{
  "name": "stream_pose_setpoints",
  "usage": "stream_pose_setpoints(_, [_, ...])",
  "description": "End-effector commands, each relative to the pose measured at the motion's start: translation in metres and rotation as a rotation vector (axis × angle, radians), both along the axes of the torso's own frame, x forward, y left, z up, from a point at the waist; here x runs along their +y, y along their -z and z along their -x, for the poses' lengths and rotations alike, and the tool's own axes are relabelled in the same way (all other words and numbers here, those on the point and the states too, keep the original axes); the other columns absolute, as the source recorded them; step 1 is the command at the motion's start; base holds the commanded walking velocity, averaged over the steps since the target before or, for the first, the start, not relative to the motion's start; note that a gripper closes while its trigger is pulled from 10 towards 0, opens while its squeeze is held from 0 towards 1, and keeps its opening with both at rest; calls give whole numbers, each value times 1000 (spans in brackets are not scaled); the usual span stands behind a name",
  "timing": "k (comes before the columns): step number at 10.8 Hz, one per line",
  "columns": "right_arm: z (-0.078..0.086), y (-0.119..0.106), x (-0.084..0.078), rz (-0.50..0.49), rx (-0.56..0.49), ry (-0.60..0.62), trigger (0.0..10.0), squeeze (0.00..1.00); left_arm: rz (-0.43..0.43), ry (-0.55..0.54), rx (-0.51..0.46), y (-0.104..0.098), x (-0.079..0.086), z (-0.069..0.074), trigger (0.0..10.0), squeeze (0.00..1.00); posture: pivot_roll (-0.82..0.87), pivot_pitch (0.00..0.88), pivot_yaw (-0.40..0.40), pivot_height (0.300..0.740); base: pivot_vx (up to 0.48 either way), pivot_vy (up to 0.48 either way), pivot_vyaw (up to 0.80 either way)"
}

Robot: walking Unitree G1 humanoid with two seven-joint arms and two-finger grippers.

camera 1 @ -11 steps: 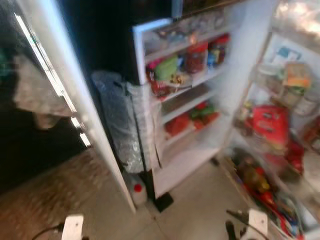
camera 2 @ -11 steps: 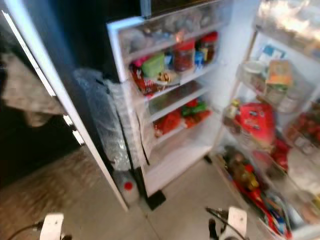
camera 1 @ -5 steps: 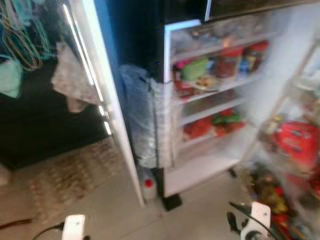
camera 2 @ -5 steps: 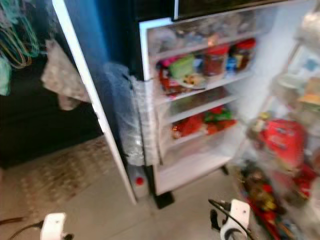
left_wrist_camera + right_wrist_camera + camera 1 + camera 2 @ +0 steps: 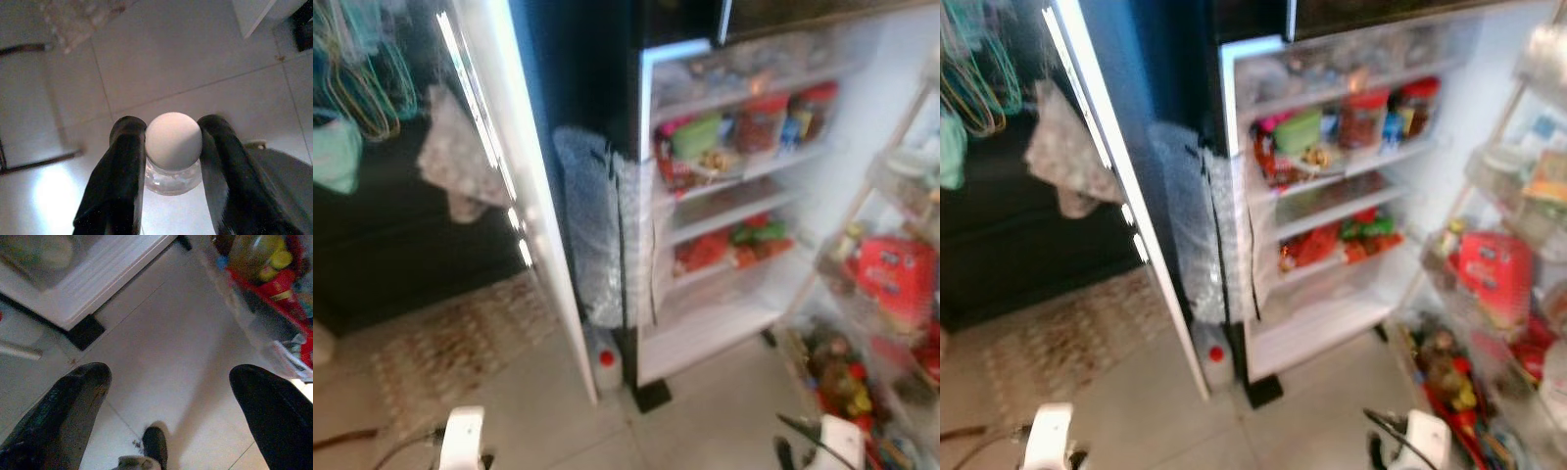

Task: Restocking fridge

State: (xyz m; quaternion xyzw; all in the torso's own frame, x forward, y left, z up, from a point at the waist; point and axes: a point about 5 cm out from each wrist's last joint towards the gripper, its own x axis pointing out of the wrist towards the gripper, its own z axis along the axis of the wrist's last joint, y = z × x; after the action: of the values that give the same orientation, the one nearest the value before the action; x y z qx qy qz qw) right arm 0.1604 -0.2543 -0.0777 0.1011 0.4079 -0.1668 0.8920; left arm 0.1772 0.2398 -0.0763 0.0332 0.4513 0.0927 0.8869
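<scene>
Pale tiled floor (image 5: 724, 421), thin grout lines; patterned rug (image 5: 450, 343) at left centre, dark cabinet behind it. Hangers (image 5: 357, 78) and a hanging cloth (image 5: 455, 162) in the upper left.

Open fridge (image 5: 744, 176) at centre right, white inside, flat white shelves. Red-lidded jars (image 5: 759, 122) and a green tub (image 5: 695, 135) on the upper shelf, red packets (image 5: 700, 250) lower. White door edge (image 5: 524, 196) runs diagonally at centre; bubble wrap (image 5: 592, 230) bunched beside the fridge body. Small red-capped jug (image 5: 605, 360) on the floor at its foot. Door racks at far right: red bag (image 5: 891, 279), bottles (image 5: 842, 377) below. Head views are blurred.

Left gripper (image 5: 168, 147): jaws pinching a bottle (image 5: 172, 166) at its neck, low over the floor at bottom left. Bottle is clear, round, smooth white cap (image 5: 173, 141).

Right gripper (image 5: 171, 406): jaws spread wide, above bare tile.
</scene>
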Motion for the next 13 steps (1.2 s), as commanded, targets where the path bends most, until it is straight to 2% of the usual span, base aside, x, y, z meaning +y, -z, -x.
stream_pose_setpoints(1, [2,2,2,-2,15,6,10000,0,2,-5,-3,-1,1,-1,10000,0,-88,0,39,740,266,0,0])
stream_pose_setpoints(6, [-3,0,2,1,5,6,10000,0,1,-2,-7,-1,1,-2,10000,0,-85,0,36,740,278,0,0])
stream_pose_setpoints(9, [0,1,1,5,12,3,10000,0,3,-2,-5,-1,1,-3,10000,0,-85,0,37,740,185,0,0])
stream_pose_setpoints(10, [3,0,-5,16,2,18,10000,0,3,-2,-5,-1,1,-2,10000,0,-89,0,38,740,0,0,0])
stream_pose_setpoints(11, [3,-4,-13,55,-18,31,10000,0,4,1,-4,-1,0,-2,10000,0,-92,0,36,740,0,0,0])
stream_pose_setpoints(13, [-11,-12,-14,90,-106,69,10000,0,4,1,-4,-1,0,-2,10000,0,-97,0,35,740,0,0,0])
